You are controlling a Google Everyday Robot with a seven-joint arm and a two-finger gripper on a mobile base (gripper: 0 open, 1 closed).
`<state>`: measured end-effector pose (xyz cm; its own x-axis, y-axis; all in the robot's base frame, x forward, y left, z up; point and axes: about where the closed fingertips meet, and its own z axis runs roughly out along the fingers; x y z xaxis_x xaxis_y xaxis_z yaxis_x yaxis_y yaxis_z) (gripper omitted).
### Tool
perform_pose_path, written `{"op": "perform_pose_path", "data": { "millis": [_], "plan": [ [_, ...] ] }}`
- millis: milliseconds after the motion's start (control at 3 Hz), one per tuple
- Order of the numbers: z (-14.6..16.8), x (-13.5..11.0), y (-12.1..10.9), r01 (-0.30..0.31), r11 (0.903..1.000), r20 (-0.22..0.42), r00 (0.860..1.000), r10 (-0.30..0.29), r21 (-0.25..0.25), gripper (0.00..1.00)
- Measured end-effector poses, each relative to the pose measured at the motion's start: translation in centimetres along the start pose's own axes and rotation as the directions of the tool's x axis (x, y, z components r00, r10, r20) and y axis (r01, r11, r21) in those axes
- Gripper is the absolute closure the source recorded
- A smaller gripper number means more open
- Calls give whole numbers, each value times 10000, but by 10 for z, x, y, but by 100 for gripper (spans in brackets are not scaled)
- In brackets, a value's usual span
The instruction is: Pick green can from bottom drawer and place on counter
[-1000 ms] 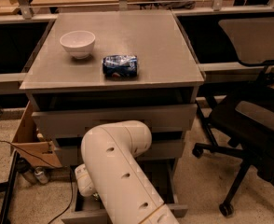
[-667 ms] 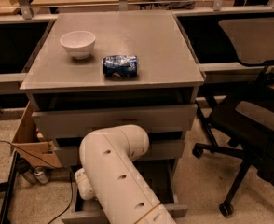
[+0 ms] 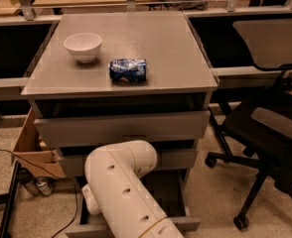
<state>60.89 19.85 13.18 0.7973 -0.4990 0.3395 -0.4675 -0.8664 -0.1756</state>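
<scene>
Reaching into open bottom drawer w/ arm | gripper hidden behind arm, low in drawer, open/shut can't tell | green can not seen, prob. in drawer nr gripper | judged light, thin dented wall, slick: pinch mid-body, gentle | counter above gripper: bowl, blue can

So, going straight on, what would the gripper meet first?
The gripper is hidden behind the white arm, which bends down into the open bottom drawer; probably the drawer's inside comes first, but depth is unclear.
</scene>
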Motion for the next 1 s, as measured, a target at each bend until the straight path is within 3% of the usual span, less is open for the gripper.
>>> {"op": "perform_pose_path", "data": {
  "millis": [333,667,1000],
  "plan": [
    [13,-3,3,-91,9999,82,9999,90,116,0],
    [17,-5,6,-48,9995,282,9996,40,301,14],
    [12,-1,12,-214,9990,418,9989,197,401,37]
  ]
}}
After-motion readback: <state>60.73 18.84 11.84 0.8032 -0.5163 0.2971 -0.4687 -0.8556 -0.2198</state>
